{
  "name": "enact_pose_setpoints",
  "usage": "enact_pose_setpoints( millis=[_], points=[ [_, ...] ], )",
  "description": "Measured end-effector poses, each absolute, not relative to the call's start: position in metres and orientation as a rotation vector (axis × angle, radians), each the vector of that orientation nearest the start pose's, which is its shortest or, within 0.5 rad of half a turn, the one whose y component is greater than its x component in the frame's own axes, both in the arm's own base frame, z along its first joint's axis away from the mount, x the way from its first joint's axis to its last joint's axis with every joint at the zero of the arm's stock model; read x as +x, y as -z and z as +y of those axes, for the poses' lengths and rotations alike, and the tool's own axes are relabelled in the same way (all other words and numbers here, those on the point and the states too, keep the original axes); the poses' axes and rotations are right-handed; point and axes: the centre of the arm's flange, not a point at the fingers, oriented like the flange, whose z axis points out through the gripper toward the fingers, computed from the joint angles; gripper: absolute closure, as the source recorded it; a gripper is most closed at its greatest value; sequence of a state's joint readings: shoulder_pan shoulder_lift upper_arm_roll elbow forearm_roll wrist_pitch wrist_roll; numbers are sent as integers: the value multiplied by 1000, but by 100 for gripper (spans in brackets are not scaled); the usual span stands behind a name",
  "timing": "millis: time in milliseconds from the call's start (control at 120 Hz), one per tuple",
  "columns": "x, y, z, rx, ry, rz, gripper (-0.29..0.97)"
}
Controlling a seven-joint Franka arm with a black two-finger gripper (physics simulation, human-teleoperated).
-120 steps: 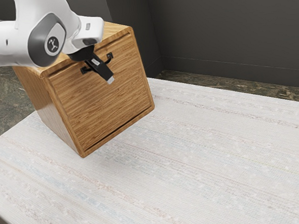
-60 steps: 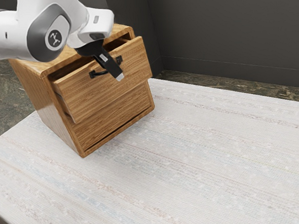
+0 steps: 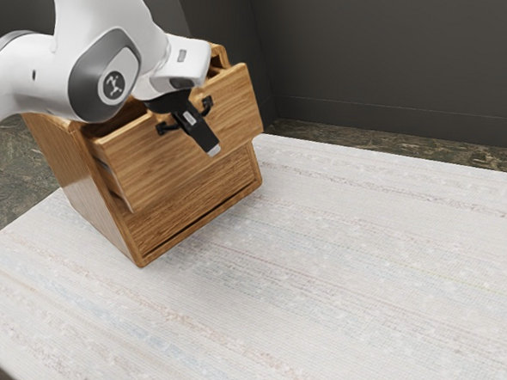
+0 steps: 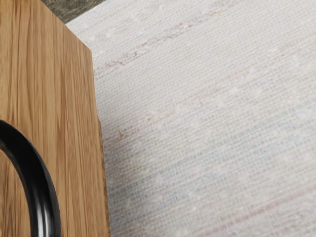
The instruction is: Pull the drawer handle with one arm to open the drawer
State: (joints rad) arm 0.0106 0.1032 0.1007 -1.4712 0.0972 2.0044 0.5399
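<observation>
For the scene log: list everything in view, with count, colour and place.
boxy wooden cabinet: one, honey brown, on the table, exterior view's left
upper wooden drawer: one, same brown, partway out of the cabinet
curved drawer handle: one, black, on the drawer front
woven-textured table: one, whitish, under the cabinet
plain wall: one, dark grey, behind
jointed robot arm: one, white and grey, from the exterior view's left
claw: one, black, at the handle

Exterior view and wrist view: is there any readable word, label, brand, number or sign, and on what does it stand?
No readable text anywhere.
Arm's grey joint cap: a small white emblem, no letters or digits.
Drawer, handle, cabinet and table: plain, unmarked.
</observation>
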Motion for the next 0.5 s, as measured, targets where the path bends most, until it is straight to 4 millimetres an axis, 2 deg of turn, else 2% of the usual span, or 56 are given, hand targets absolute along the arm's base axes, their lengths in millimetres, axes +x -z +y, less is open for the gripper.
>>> enact_pose_setpoints(
  millis=[108,183,242,325,367,400,442,500],
  points=[
    [620,-663,42,-2776,561,710,5],
    [620,-668,13,-2763,582,777,4],
    [604,-698,-8,-2732,646,815,3],
    [569,-759,-30,-2676,770,844,2],
    [554,-779,-40,-2667,795,860,1],
    [542,-794,-42,-2680,791,855,1],
    [530,-805,-36,-2715,742,822,1],
    [518,-807,-17,-2778,633,748,1]
  ],
)
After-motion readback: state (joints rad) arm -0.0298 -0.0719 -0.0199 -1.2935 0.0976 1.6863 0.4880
